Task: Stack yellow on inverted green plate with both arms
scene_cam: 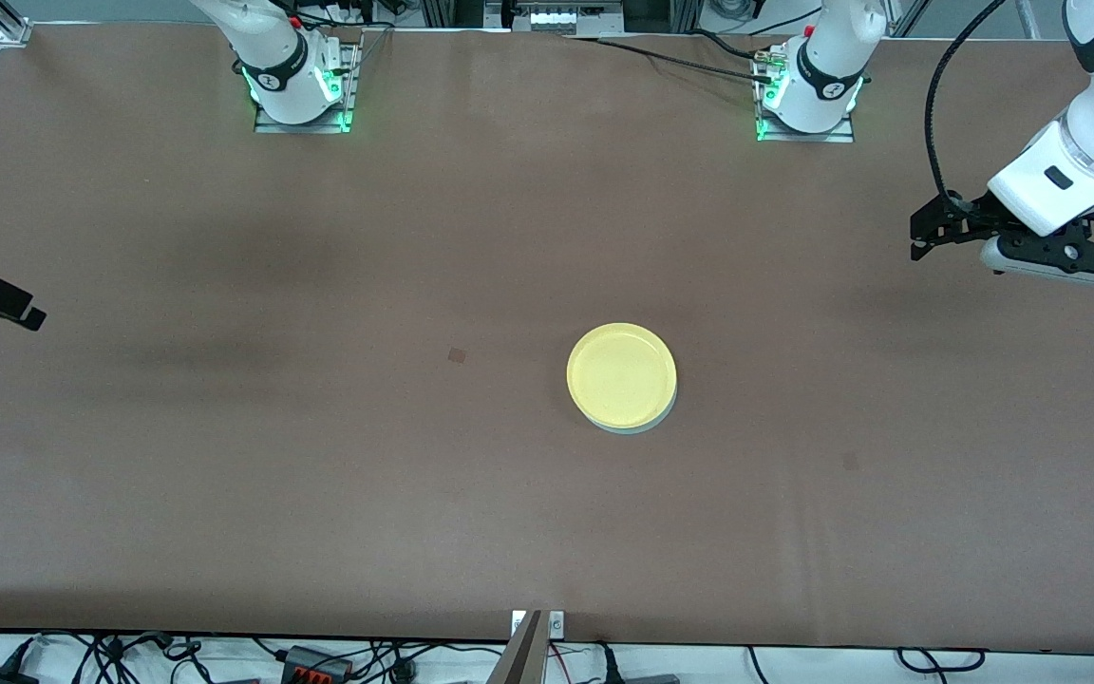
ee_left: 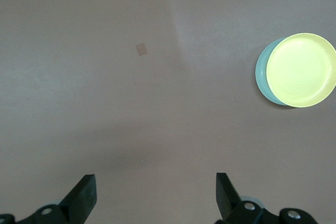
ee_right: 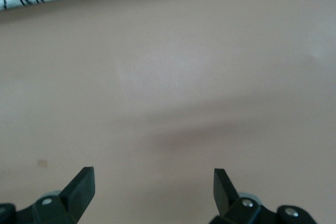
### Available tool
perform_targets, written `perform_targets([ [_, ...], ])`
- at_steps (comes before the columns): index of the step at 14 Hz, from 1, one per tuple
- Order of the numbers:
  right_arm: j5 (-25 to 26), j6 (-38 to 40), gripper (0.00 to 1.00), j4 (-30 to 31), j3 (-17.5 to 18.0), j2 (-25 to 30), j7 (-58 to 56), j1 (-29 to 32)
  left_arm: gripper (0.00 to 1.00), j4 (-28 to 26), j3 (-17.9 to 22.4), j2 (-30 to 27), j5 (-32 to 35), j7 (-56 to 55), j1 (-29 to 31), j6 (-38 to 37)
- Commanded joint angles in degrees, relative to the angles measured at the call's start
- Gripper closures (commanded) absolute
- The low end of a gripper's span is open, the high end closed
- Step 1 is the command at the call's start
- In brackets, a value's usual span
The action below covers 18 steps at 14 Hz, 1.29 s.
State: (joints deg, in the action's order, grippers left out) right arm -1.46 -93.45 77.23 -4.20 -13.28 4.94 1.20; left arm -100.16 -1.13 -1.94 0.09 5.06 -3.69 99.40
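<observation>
We count two plates, one stack: the yellow plate sits rim-up on the green plate, round, no long axis, near mid-table. Green shows only as a thin crescent under yellow's edge. Bare brown table surrounds the stack on all sides. Left gripper hangs over the left arm's end, fingers spread, empty. Right gripper over the right arm's end, likewise spread and empty.
</observation>
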Motion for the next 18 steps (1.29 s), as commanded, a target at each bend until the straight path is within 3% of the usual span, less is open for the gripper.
perform_targets([
  [1,2.42,2.48,0.0,2.22,1.83,1.76,-2.21,0.73,0.0,0.32,0.25,-0.35,0.0,1.53,0.18,-0.88],
  [4,2.6,1.43,0.0,4.76,1.74,2.9,-6.43,0.82,0.0,0.32,0.34,-0.35,0.0,1.53,0.18,-0.88],
  [8,2.78,-4.35,0.0,15.82,1.57,10.18,-5.82,0.99,0.0,0.32,0.34,-0.35,0.0,1.53,0.09,-0.88],
  [11,2.51,-5.25,0.0,20.06,1.57,13.45,-5.21,0.99,0.0,0.32,0.34,-0.26,0.0,1.53,0.09,-0.88],
  [18,2.6,-3.32,0.0,19.63,1.74,13.45,-7.75,0.82,0.0,0.32,0.34,-0.26,0.0,1.53,0.18,-0.88],
])
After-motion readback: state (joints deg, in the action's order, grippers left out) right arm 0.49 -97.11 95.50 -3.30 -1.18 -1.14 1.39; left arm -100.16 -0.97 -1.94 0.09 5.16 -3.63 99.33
